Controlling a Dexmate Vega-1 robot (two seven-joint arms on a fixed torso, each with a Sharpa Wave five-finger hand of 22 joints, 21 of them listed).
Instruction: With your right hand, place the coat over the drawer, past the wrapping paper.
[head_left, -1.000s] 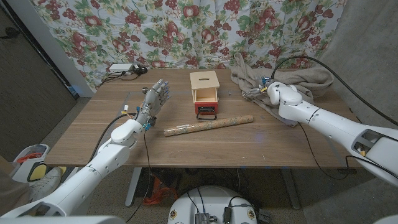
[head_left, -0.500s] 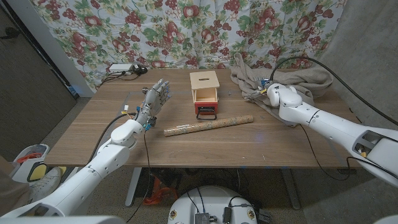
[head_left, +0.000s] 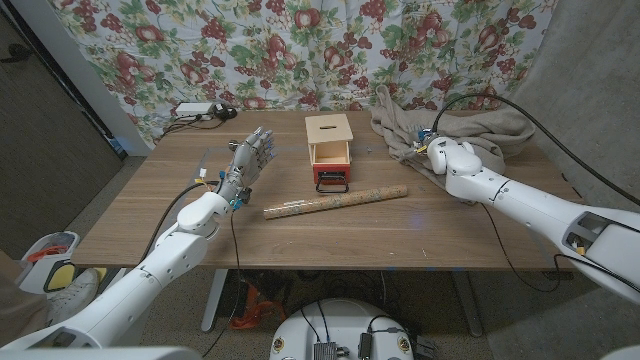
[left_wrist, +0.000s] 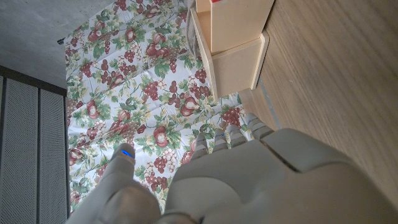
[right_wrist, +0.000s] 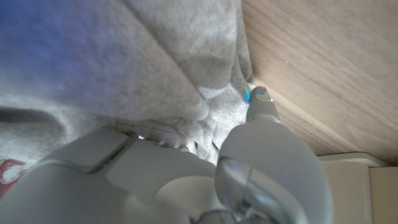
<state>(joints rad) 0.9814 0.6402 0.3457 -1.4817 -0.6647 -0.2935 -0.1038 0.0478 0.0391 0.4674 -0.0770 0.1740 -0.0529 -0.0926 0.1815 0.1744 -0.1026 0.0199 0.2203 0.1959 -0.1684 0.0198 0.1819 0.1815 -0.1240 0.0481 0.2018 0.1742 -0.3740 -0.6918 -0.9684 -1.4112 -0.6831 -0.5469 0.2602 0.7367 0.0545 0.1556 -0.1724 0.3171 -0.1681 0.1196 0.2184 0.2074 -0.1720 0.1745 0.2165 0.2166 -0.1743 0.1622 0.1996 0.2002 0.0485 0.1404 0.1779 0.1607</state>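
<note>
A beige-grey coat (head_left: 485, 128) lies bunched on the table's far right. My right hand (head_left: 442, 153) is at its near left edge. In the right wrist view its fingers are buried in a fold of the coat (right_wrist: 155, 68) and the thumb (right_wrist: 261, 121) presses against the cloth. The small wooden drawer box (head_left: 330, 148) with a red front stands at the table's middle back. A brown roll of wrapping paper (head_left: 335, 201) lies in front of it. My left hand (head_left: 249, 160) stands raised left of the box, fingers apart, holding nothing. The left wrist view shows the box (left_wrist: 233, 37).
A white power strip (head_left: 196, 110) with cables sits at the table's back left corner. A black cable (head_left: 530, 112) arcs over the coat to my right arm. The floral curtain (head_left: 300, 50) hangs close behind the table (head_left: 300, 240).
My right hand has shifted slightly left and farther into the coat's edge. The left arm, box and roll have not moved.
</note>
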